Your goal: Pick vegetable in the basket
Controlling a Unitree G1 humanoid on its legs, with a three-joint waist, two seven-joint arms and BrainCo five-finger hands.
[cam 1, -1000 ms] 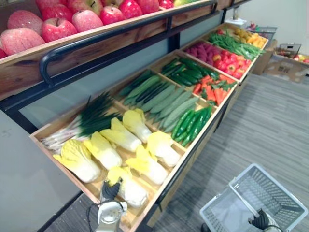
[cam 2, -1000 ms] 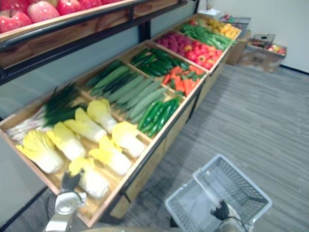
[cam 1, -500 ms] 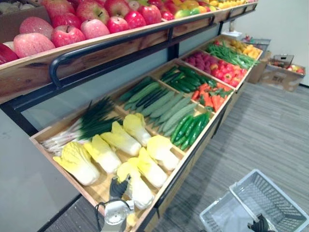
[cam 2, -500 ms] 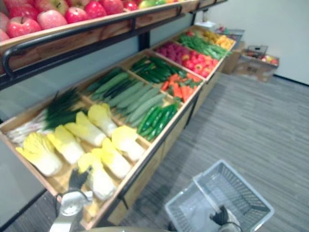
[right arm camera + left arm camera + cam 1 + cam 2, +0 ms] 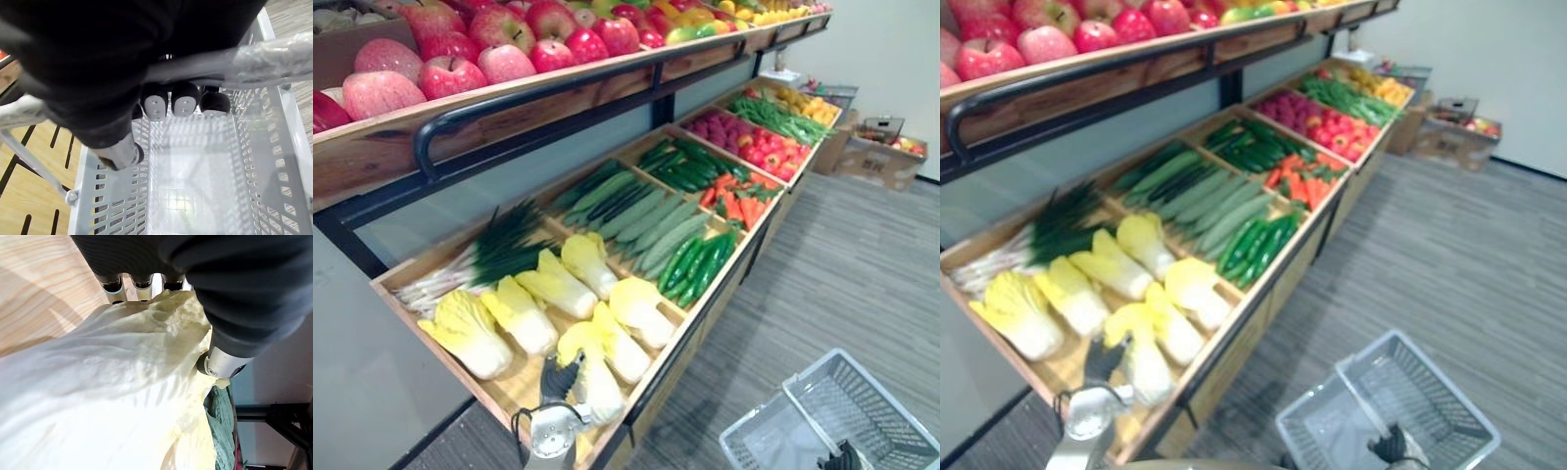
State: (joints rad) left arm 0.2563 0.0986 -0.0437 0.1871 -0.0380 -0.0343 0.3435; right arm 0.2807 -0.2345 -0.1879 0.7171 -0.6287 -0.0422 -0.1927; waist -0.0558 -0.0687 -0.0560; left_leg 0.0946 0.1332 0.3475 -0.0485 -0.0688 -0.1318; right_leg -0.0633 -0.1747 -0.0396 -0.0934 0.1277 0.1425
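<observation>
Up close, the wrist view gives us crinkled pale-yellow cabbage (image 5: 122,382) against the left robot hand (image 5: 244,308); its fingers are closed around it. The right robot hand (image 5: 183,103) clamps the basket handle (image 5: 274,56).

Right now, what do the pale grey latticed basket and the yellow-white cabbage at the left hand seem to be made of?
The pale grey latticed basket, its handle gripped by the right hand, looks like moulded plastic: even slots, smooth dull sheen. The yellow-white cabbage by the left hand may be an artificial one of plastic or foam: crinkled matt leaves with a waxy, uniform look.
</observation>
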